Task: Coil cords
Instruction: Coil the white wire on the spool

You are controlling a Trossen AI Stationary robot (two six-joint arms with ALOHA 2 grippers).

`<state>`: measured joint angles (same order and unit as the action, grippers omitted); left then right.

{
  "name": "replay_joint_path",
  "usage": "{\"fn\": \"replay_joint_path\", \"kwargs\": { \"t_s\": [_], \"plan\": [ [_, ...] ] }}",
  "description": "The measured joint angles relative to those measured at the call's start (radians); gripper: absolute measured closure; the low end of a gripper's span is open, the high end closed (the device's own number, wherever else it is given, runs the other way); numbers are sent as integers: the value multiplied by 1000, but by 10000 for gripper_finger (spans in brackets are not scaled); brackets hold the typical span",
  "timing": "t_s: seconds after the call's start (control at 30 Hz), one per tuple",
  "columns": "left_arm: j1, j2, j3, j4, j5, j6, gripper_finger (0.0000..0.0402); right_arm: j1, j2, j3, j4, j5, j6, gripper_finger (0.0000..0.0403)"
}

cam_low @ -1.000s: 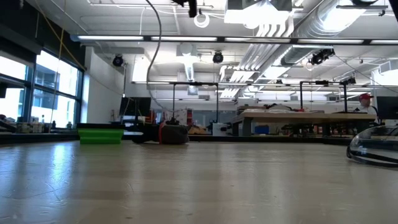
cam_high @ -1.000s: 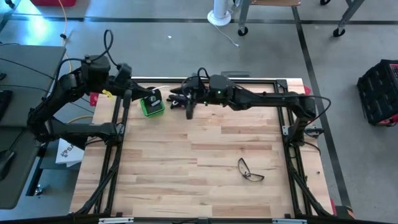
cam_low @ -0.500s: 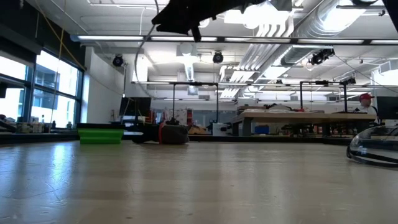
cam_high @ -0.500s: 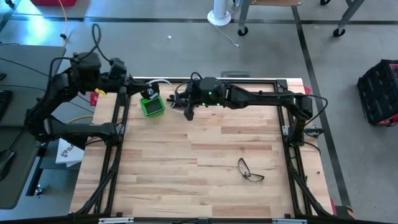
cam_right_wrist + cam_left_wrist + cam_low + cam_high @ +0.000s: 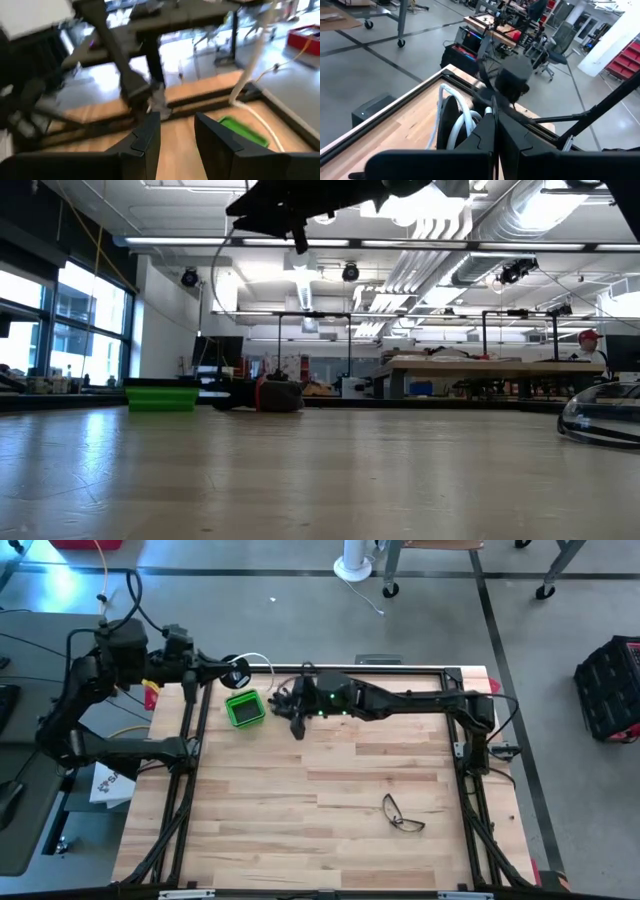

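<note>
Left fingers: the left gripper [image 5: 222, 668] is raised at the table's far left corner; in the left wrist view its two dark fingers [image 5: 492, 131] are pressed together with no gap between them, the white cord looping around them.
Reel: a small round black reel [image 5: 237, 672] sits at the tips of the left fingers, above the far edge of the table [image 5: 330, 810]; the pinch itself is too small to tell from above.
Cord: the thin white cord [image 5: 258, 660] arcs off the reel away from the left fingers toward the right arm; in the left wrist view it shows as white loops [image 5: 462, 117] just beside the fingers.
Right fingers: the right gripper [image 5: 292, 712] hangs above the table just past the green box; in the right wrist view its fingers [image 5: 149, 131] stand apart with bare table between them, gripping nothing.
Cord from the right fingers: a white strand [image 5: 255, 117] runs ahead of them, near the box and clear of both fingers.
Green box: the green box [image 5: 244, 708] rests on the table between the two grippers, just below the reel.
Farther out: a pair of glasses [image 5: 402, 814] lies on the table well apart from both grippers.
</note>
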<state>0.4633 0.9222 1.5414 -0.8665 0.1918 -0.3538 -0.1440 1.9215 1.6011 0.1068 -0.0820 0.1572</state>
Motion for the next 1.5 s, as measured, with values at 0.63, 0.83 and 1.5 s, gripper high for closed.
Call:
{"fn": "replay_joint_path", "kwargs": {
  "t_s": [0.63,0.83,1.5],
  "plan": [
    [0,15,0,80,59,-218,402,174,220,292,269,-23,-35,399],
    [-15,15,-1,101,80,-288,401,75,385,662,155,-29,-5,402],
    [-22,15,0,118,9,-251,401,207,45,488,-483,-150,-201,403]
  ]
}}
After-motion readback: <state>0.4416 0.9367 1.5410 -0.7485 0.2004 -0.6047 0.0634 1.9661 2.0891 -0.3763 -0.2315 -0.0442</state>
